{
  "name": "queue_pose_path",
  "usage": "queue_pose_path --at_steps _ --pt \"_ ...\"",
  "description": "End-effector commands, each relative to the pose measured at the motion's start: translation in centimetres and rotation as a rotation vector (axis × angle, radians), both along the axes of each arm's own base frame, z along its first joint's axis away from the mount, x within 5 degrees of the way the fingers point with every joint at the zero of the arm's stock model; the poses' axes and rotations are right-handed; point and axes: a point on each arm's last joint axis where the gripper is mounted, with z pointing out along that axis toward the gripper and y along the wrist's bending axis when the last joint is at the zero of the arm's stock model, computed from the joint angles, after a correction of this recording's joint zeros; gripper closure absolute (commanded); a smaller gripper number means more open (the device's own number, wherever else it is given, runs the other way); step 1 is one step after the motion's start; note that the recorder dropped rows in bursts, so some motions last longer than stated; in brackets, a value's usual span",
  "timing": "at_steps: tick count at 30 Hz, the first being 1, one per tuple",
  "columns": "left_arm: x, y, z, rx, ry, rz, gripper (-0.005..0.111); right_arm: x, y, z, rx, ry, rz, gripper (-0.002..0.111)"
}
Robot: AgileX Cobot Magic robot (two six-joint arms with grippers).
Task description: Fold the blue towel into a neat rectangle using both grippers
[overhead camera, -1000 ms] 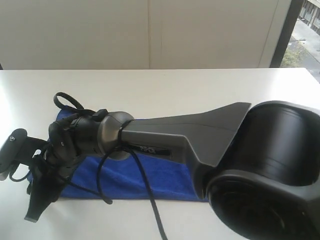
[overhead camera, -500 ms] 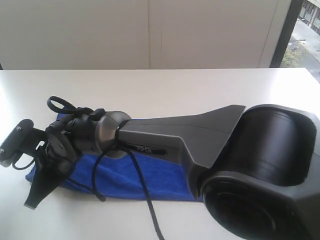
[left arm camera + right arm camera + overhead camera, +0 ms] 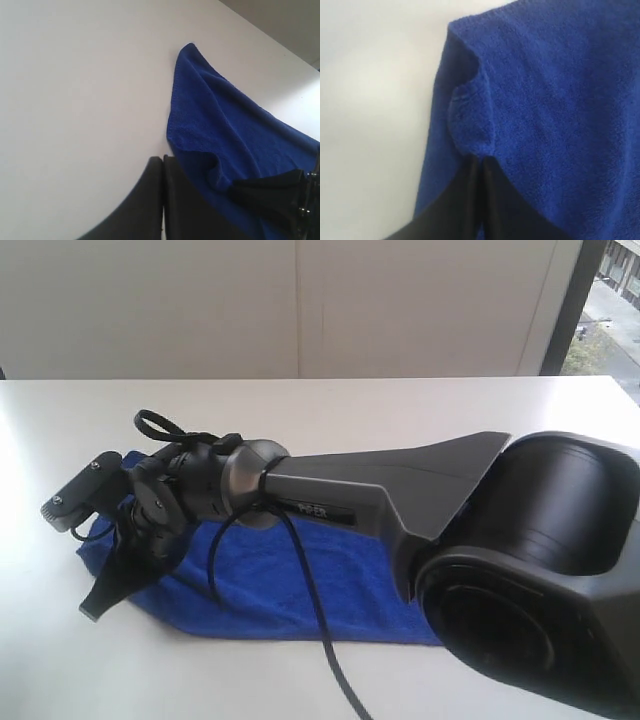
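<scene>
The blue towel (image 3: 300, 585) lies on the white table, largely hidden under a dark arm (image 3: 380, 490) that reaches in from the right. Black fingers (image 3: 105, 590) come down at the towel's left end; whose they are I cannot tell. In the right wrist view my right gripper (image 3: 481, 162) is shut on a puckered fold of the towel (image 3: 555, 100) near its edge. In the left wrist view my left gripper (image 3: 163, 160) is shut, its tips above bare table just beside the towel's edge (image 3: 220, 125), with no cloth showing between them. The other gripper's black finger (image 3: 270, 192) pinches the towel nearby.
The white table (image 3: 400, 420) runs back to a pale wall, with a window strip (image 3: 610, 310) at far right. The arm's bulky black joint (image 3: 540, 570) fills the near right. A black cable (image 3: 325, 660) trails over the towel's front edge.
The arm's wrist and fingers have moved right and away from the front edge. The towel's left end has been drawn along and now stands bunched higher.
</scene>
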Motion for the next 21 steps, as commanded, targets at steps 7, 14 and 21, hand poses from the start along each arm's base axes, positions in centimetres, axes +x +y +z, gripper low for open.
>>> queue_pose_path --at_steps 7,14,21 --pt "-0.2 -0.1 0.0 0.005 -0.002 -0.007 0.107 -2.7 1.7 0.1 -0.038 0.047 0.132 0.106" --pt "-0.2 -0.2 0.0 -0.001 -0.008 -0.017 0.107 -1.5 1.1 0.3 -0.034 -0.005 0.086 0.083" --pt "-0.2 -0.6 0.2 -0.013 -0.030 -0.057 0.107 -1.1 0.3 2.3 -0.066 -0.052 0.071 0.052"
